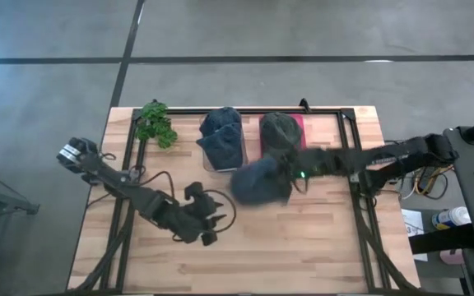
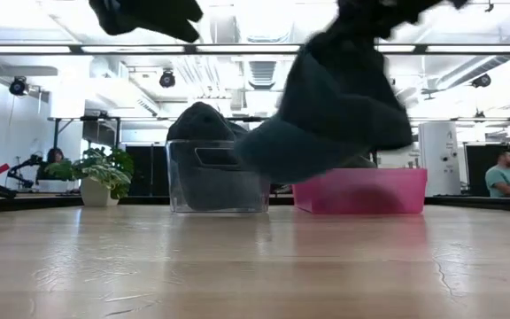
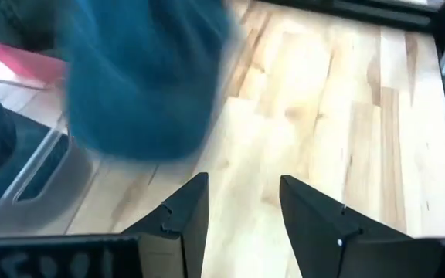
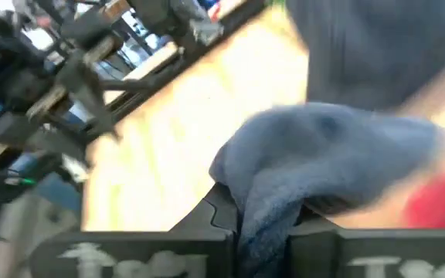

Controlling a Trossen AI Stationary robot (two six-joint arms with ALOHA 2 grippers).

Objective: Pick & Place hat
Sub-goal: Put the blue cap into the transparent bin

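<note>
We see the right gripper (image 4: pixel 265 220) clenched on a dark blue hat (image 1: pixel 262 181), cloth pinched between its fingers; the hat hangs above the wooden table (image 1: pixel 319 247) in the low view. Just beyond the gripper sit a clear bin (image 2: pixel 218 177) holding dark hats and a pink bin (image 2: pixel 361 190) with another. Across from it, the left gripper (image 1: pixel 208 226) waits over the table, fingers (image 3: pixel 184 212) spread and holding nothing. A potted plant (image 1: pixel 155 123) stands at the far corner.

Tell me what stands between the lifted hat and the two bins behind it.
Nothing visible. The right hand is shut on the blue hat, held clear above the table just in front of the clear bin and pink bin. Each bin already holds a hat.
</note>
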